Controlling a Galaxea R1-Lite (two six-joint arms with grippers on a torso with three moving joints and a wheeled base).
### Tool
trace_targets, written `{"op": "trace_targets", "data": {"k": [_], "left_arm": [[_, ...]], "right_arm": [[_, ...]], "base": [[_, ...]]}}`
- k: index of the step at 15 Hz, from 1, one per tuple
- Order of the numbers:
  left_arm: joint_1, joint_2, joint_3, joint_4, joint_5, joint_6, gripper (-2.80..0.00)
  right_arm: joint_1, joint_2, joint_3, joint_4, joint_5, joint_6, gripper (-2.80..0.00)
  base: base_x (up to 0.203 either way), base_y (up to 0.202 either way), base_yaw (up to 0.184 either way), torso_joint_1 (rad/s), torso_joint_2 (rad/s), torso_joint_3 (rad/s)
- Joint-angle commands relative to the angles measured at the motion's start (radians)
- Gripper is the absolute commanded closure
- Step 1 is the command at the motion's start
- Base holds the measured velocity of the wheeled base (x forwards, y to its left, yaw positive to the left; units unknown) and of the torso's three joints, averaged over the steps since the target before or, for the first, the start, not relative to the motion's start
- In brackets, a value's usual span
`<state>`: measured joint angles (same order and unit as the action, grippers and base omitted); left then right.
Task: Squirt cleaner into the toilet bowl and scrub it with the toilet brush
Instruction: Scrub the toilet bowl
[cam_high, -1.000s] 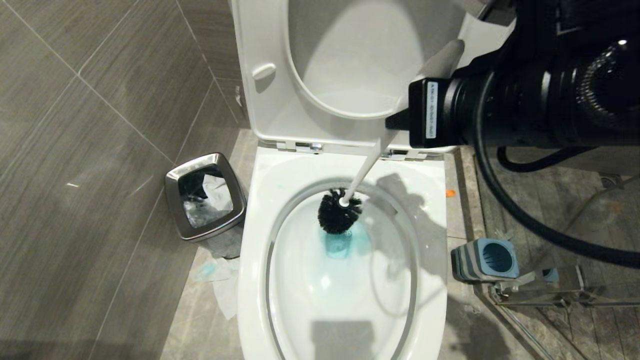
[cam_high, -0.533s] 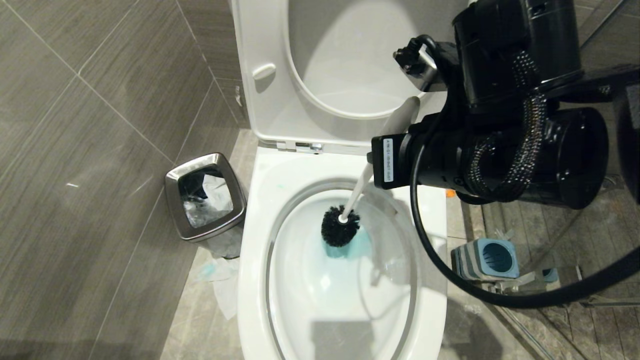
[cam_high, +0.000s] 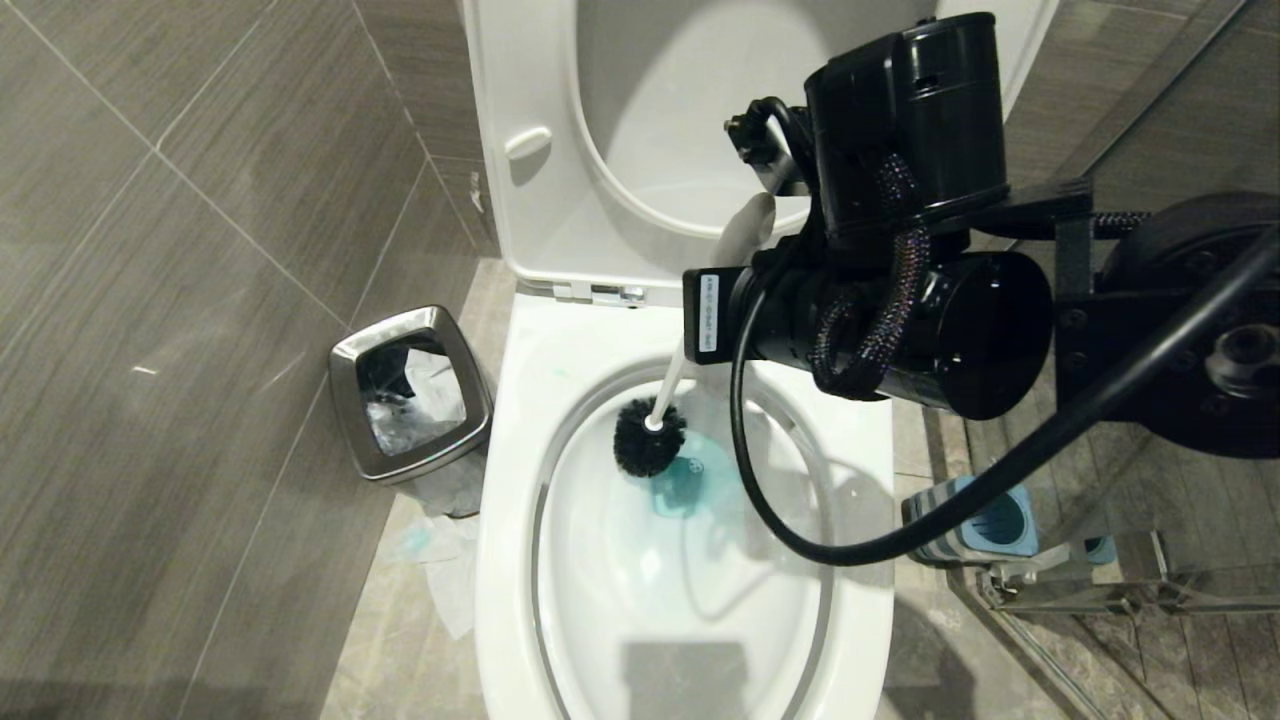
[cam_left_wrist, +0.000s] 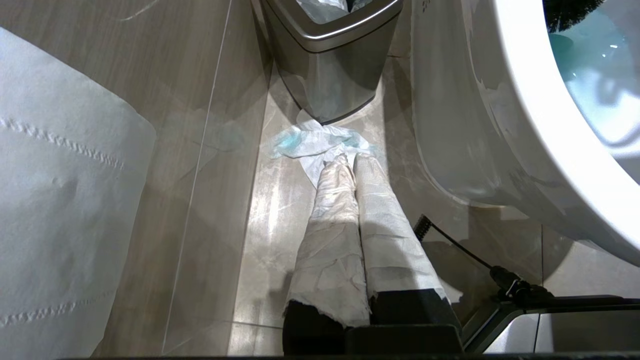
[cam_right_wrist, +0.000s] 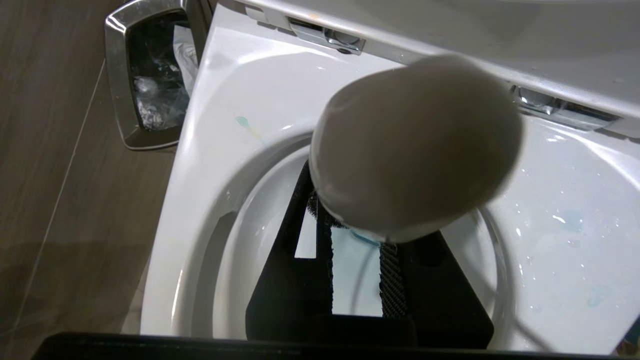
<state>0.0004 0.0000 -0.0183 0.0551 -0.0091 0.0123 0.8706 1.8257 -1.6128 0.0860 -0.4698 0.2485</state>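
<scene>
Scrub step was in hand: right gripper (cam_right_wrist: 350, 270) clenched on the toilet brush (cam_high: 650, 445) handle, black bristle head down inside the toilet bowl (cam_high: 520, 470) at its back wall, just above the blue cleaner water (cam_high: 690, 480). Left gripper (cam_left_wrist: 350, 165) hung closed and empty up off the floor, short of the bin (cam_left_wrist: 330, 60). Next likely called for sweeping the bristles around the remaining wall without splashing over the rim.
</scene>
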Motion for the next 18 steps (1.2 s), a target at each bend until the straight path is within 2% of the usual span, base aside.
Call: {"op": "trace_targets", "data": {"k": [1, 4, 10, 13, 18], "left_arm": [[0.000, 0.000, 0.000, 0.000, 0.000, 0.000, 0.00], [0.001, 0.000, 0.000, 0.000, 0.000, 0.000, 0.00], [0.001, 0.000, 0.000, 0.000, 0.000, 0.000, 0.00], [0.000, 0.000, 0.000, 0.000, 0.000, 0.000, 0.00], [0.001, 0.000, 0.000, 0.000, 0.000, 0.000, 0.00]], "right_arm": [[0.002, 0.024, -0.025, 0.003, -0.003, 0.000, 0.00], [0.016, 0.021, -0.024, 0.006, -0.003, 0.002, 0.00], [0.114, 0.003, -0.022, 0.059, -0.004, 0.018, 0.00], [0.116, -0.008, -0.019, 0.081, -0.004, 0.045, 0.00], [0.116, -0.026, -0.018, 0.087, -0.007, 0.046, 0.00]], "base": [[0.000, 0.000, 0.000, 0.000, 0.00, 0.000], [0.000, 0.000, 0.000, 0.000, 0.00, 0.000], [0.000, 0.000, 0.000, 0.000, 0.00, 0.000], [0.000, 0.000, 0.000, 0.000, 0.00, 0.000], [0.000, 0.000, 0.000, 0.000, 0.00, 0.000]]}}
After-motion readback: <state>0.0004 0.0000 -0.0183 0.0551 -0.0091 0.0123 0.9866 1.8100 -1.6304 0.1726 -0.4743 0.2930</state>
